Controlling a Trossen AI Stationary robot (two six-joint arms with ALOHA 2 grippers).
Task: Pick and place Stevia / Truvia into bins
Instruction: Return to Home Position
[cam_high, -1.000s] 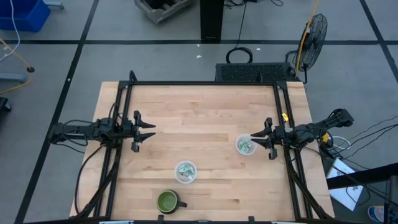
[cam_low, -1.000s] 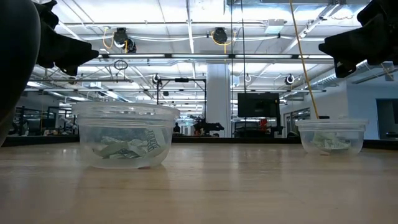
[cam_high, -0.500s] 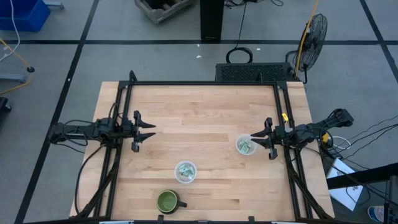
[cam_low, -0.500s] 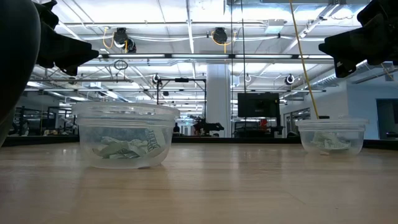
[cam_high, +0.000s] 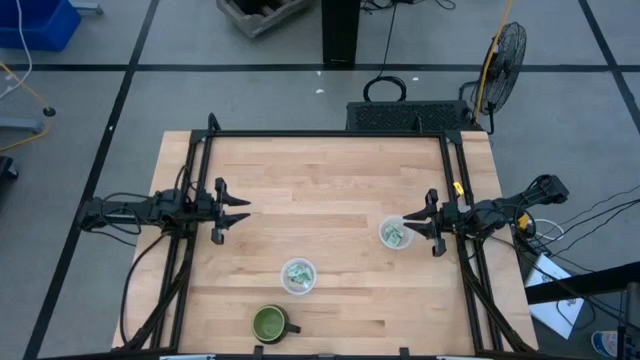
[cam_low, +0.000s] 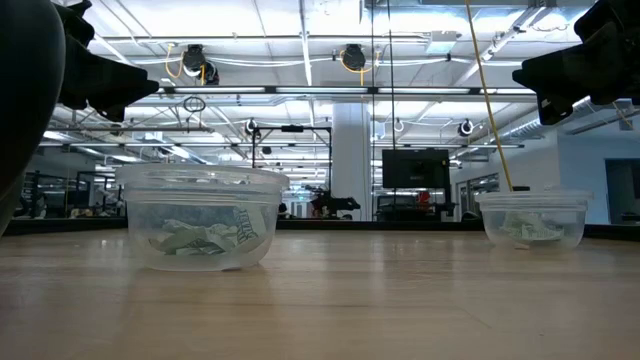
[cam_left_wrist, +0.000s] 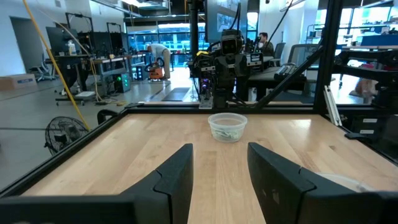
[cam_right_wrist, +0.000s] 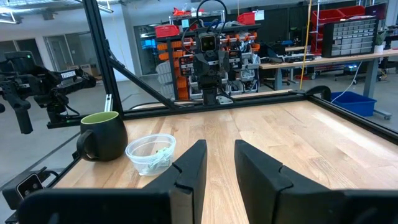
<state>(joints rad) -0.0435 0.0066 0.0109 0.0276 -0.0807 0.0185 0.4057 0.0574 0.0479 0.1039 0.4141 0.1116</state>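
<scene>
Every sweetener packet in view lies inside a clear cup. One cup (cam_high: 298, 275) stands near the table's near edge and shows in the low view (cam_low: 200, 215) with crumpled packets (cam_low: 205, 236) on its floor. The other cup (cam_high: 395, 233) stands toward the table's right, also holding packets (cam_low: 528, 230). My left gripper (cam_high: 236, 212) hovers open and empty over the table's left side, well away from both cups; its wrist view shows the right-hand cup (cam_left_wrist: 227, 127) ahead. My right gripper (cam_high: 410, 225) is open and empty, its fingertips well above that cup's right rim.
A dark green mug (cam_high: 268, 322) with a handle stands at the near edge, beside the near cup (cam_right_wrist: 151, 154); it shows in the right wrist view (cam_right_wrist: 102, 134). A black frame (cam_high: 325, 134) borders the table. Bare wood spreads over the middle and far half.
</scene>
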